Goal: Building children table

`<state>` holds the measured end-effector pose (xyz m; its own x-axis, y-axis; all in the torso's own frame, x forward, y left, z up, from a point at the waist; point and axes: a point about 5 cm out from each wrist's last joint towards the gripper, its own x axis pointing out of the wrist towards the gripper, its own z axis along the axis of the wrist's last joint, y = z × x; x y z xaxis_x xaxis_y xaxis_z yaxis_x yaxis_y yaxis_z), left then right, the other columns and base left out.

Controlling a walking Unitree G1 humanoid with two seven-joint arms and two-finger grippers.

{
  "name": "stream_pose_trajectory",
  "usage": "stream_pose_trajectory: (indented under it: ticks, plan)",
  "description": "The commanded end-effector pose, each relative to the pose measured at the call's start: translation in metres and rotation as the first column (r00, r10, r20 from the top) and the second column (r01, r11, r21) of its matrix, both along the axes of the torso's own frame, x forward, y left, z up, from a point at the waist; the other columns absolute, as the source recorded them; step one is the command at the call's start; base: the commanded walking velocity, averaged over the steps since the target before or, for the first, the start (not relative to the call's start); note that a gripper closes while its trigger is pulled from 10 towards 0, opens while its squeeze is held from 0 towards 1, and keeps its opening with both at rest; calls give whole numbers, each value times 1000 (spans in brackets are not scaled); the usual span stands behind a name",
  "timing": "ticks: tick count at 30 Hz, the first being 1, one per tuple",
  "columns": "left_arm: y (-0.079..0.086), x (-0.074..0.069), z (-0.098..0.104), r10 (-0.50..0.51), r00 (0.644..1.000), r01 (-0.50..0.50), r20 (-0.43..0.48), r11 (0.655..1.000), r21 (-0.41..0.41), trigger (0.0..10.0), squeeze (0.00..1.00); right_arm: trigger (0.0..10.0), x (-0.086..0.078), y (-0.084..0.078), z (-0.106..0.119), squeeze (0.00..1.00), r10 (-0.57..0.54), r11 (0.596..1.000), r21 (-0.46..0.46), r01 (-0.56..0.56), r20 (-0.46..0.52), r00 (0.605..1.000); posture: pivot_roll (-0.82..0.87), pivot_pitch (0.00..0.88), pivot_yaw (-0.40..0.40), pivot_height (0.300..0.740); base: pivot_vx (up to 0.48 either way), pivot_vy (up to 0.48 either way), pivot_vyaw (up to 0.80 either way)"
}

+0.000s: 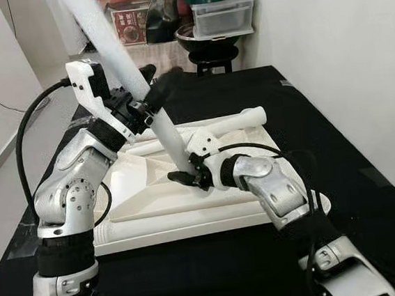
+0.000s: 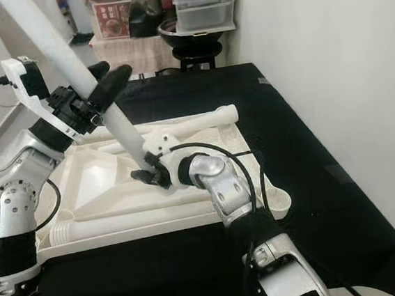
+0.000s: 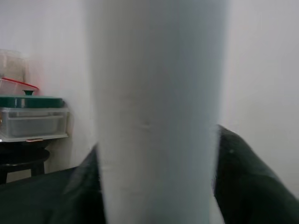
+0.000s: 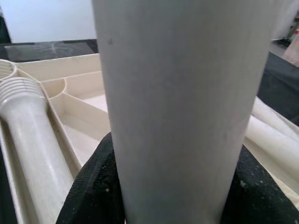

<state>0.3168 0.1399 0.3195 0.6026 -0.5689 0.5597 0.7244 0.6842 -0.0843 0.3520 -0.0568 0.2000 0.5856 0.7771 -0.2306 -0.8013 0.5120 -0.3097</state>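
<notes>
A long white table leg slants from the top left down to the cream, upside-down tabletop on the black cloth. My left gripper is shut on the leg about midway up. My right gripper is shut on the leg's lower end, just above the tabletop's underside. The leg runs between the black fingers in the left wrist view; in the right wrist view the leg sits between the black pads. Another leg lies along the tabletop's far edge and one along its near edge.
The tabletop lies on a black-covered surface next to a white wall on the right. Beyond it a black stool carries a bowl and stacked plastic containers. A threaded leg end lies in the tabletop's ribbed underside.
</notes>
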Motion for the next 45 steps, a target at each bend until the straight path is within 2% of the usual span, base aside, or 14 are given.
stream_pose_trajectory:
  ticks: [1, 8, 9, 11, 12, 17, 22, 23, 24, 33, 34, 35, 36, 45]
  plan:
    - [-4, -1, 4, -32, 999, 32, 15, 999, -17, 0, 0, 10000, -1, 2, 0, 0, -17, 1000, 11, 17, 14, 1000, -60, 0, 52, 740, 0, 0, 0]
    - [-12, -3, 3, -113, 993, 113, 26, 994, 1, 0, 0, 10000, 2, 2, 3, 0, -104, 991, 92, 99, 57, 993, -72, 0, 54, 740, 0, 0, 0]
    - [-15, -4, 3, -144, 989, 143, 34, 989, 21, 0, 0, 10000, 3, 2, 2, 612, -110, 990, 96, 105, 46, 993, -72, 0, 54, 740, 0, 0, 0]
    - [-16, -6, 3, -165, 986, 163, 39, 986, 34, 0, 0, 10000, 3, 2, 0, 612, -113, 989, 96, 109, 36, 993, -72, 0, 54, 740, 0, 0, 0]
    - [-19, -7, 3, -194, 980, 191, 49, 980, 58, 0, 0, 10000, 2, 4, -2, 1000, -94, 990, 104, 92, 14, 995, -68, 0, 50, 740, 0, 0, 0]
    - [-25, -11, 4, -306, 949, 295, 70, 946, 138, 0, 0, 10000, -2, 10, -2, 1000, -42, 988, 148, 43, -14, 999, -63, 0, 51, 740, 0, 0, 0]
    - [-40, -21, 2, -562, 827, 517, 33, 781, 352, 0, 0, 10000, -14, 16, 4, 1000, 170, 970, 185, -157, -57, 984, -56, 0, 55, 740, 0, 0, 0]
    - [-43, -23, 1, -607, 795, 556, 16, 737, 385, 0, 0, 10000, -16, 16, 4, 306, 209, 965, 175, -195, -66, 976, -61, 0, 55, 740, 0, 0, 0]
    - [-44, -24, 0, -634, 773, 579, 5, 709, 403, 0, 0, 10000, -17, 15, 4, 0, 231, 962, 165, -217, -72, 970, -61, 0, 55, 740, 0, 0, 0]
    - [-54, -29, 0, -735, 678, 652, -7, 596, 469, 0, 0, 10000, -19, 10, 6, 0, 290, 947, 173, -270, -103, 951, -75, 0, 56, 740, 0, 0, 0]
    - [-56, -30, 1, -743, 669, 657, 5, 595, 464, 0, 0, 7804, -20, 11, 10, 0, 297, 938, 216, -270, -100, 950, -75, 0, 56, 740, 0, 0, 0]
    - [-56, -30, 1, -743, 669, 657, 5, 595, 464, 0, 0, 7804, -20, 11, 10, 0, 297, 938, 216, -270, -100, 950, -75, 0, 56, 740, 0, 0, 0]
    - [-57, -30, 2, -752, 659, 664, 21, 594, 454, 0, 0, 0, -21, 12, 15, 0, 310, 920, 280, -275, -90, 947, -78, 0, 62, 740, 0, 0, 0]
    - [-53, -26, 8, -749, 659, 665, 72, 625, 409, 0, 0, 0, -34, 18, 13, 0, 381, 884, 317, -343, -67, 922, -74, 0, 61, 740, 0, 0, 0]
